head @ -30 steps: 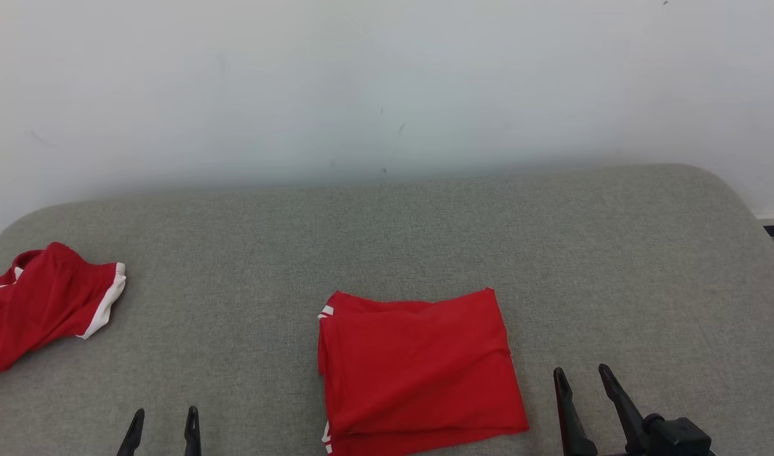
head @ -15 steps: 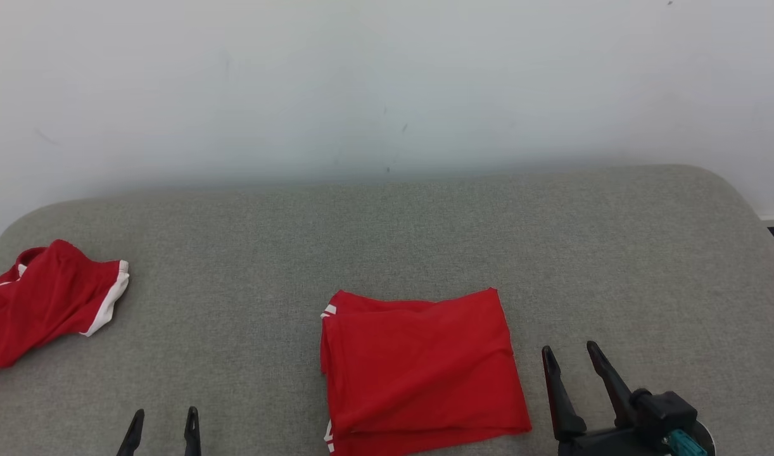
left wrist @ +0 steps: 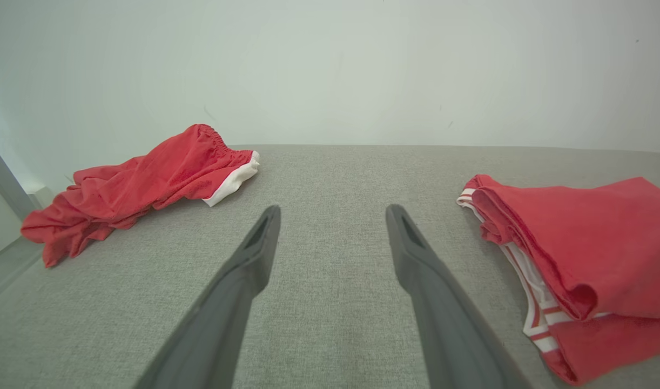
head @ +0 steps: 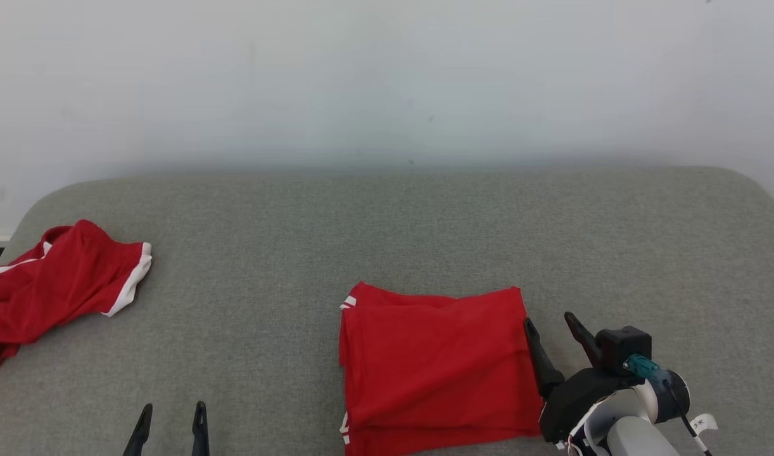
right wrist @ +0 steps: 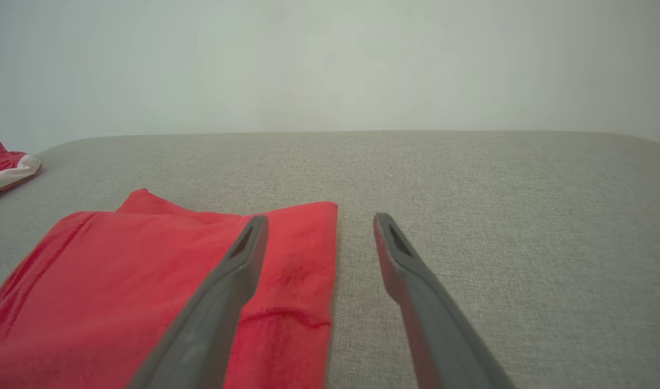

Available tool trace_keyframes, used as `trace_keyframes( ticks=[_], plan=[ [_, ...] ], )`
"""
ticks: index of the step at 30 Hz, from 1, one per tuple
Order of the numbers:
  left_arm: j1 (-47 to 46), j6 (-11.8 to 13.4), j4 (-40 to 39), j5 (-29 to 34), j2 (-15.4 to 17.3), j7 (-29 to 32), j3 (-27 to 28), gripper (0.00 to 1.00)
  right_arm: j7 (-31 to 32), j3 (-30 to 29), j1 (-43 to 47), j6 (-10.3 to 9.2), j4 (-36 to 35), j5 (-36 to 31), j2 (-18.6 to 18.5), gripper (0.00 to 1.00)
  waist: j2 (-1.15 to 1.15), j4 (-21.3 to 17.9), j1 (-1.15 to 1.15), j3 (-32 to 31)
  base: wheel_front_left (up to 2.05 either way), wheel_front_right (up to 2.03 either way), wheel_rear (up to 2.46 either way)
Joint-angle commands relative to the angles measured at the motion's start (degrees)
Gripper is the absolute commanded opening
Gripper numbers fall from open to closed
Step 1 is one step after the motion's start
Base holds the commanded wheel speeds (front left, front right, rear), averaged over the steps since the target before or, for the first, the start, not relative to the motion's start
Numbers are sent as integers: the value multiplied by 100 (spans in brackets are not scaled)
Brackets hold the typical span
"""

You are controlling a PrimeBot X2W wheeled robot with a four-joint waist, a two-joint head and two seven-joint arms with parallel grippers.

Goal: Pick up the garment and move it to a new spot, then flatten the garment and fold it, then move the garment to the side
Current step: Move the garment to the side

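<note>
Near the front middle of the grey cushion (head: pixel 387 221) the garment (head: pixel 434 364) lies folded into a tidy red rectangle, with white-striped hems stacked along its left edge and a plain edge, which looks like a fold, on its right. At that right edge the right gripper (head: pixel 547 318) is spread and empty. In its wrist view one finger reaches over the cloth and the other over bare cushion, so the edge runs between them (whether either finger touches the fabric I cannot tell). The left gripper (head: pixel 174 405) is also spread and empty, low over bare cushion and well apart from the garment. A crumpled pair of red shorts (head: pixel 57 278) lies at the far left and plays no part yet. The fabric looks thin, light and limp, so weight should be no trouble. The likely trouble is that the layers are loose and may slide over one another or fall open when lifted. The best hold is probably on the right edge, pinching deep enough to catch every layer. A single pinch would probably let the far side droop and undo the fold. Keeping the garment low and sliding it sideways, or taking a second corner with the other gripper, seems safer.
</note>
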Motion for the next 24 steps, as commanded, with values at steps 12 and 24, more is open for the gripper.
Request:
trace_keyframes(
  ticks=[12,24],
  plan=[
    [-182,-2,85,37,4,-18,-31,100,-34,275,-541,-15,1786,312,63,100,0,165,0,195,0,0,0],
    [-336,-7,70,-51,10,-18,116,100,-191,837,-1285,-15,2421,782,17,0,0,78,0,370,0,0,0]
  ],
)
